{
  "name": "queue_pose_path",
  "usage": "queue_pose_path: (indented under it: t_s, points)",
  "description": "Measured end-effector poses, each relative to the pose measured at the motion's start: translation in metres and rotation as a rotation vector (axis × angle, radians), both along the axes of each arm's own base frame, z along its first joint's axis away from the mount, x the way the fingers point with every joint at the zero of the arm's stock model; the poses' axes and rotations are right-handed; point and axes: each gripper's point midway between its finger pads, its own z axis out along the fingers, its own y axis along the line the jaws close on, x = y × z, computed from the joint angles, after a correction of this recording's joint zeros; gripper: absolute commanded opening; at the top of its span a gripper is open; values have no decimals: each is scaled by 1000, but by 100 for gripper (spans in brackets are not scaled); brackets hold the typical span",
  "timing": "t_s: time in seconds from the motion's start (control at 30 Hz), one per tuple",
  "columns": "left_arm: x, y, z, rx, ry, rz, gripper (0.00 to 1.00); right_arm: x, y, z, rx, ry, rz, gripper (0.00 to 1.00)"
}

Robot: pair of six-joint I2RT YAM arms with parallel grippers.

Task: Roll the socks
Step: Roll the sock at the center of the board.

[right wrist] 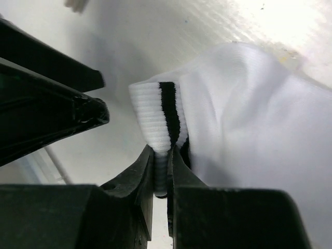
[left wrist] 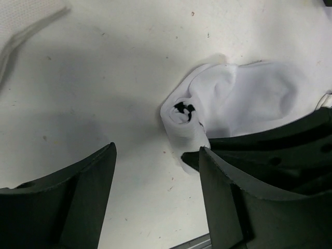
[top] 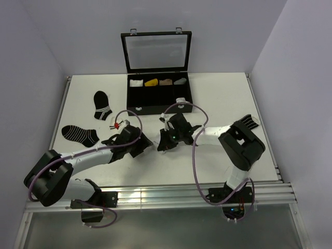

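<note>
A white sock [left wrist: 259, 98] lies on the table, one end wound into a small roll [left wrist: 180, 118] with black showing at its centre. In the right wrist view its ribbed cuff with a black band [right wrist: 167, 111] stands up between my fingers. My right gripper [right wrist: 162, 151] is shut on this cuff; it also shows in the top view [top: 165, 144]. My left gripper [left wrist: 156, 151] is open and empty, its right finger [left wrist: 233, 197] just short of the roll; it also shows in the top view [top: 144, 146]. From above the sock is hidden under both grippers.
A black case [top: 158, 96] with its lid open stands at the back, small rolled socks in its compartments. Two black striped socks [top: 102, 105] [top: 80, 134] lie at left, a dark sock [top: 249, 122] at right. White fabric [left wrist: 21, 26] shows at the left wrist view's top corner.
</note>
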Motion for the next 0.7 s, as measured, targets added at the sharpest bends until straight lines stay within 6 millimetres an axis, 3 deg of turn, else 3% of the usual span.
queue_pose_path:
  t_s: [0.27, 0.43, 0.7]
  points:
    - [0, -9, -16, -17, 31, -18, 67, -5, 6, 0, 232, 258, 45, 7]
    - [5, -18, -15, -45, 21, -23, 64, -5, 5, -2, 312, 356, 57, 8]
    - [6, -21, -20, -55, 43, -11, 47, -4, 4, -2, 344, 395, 59, 11]
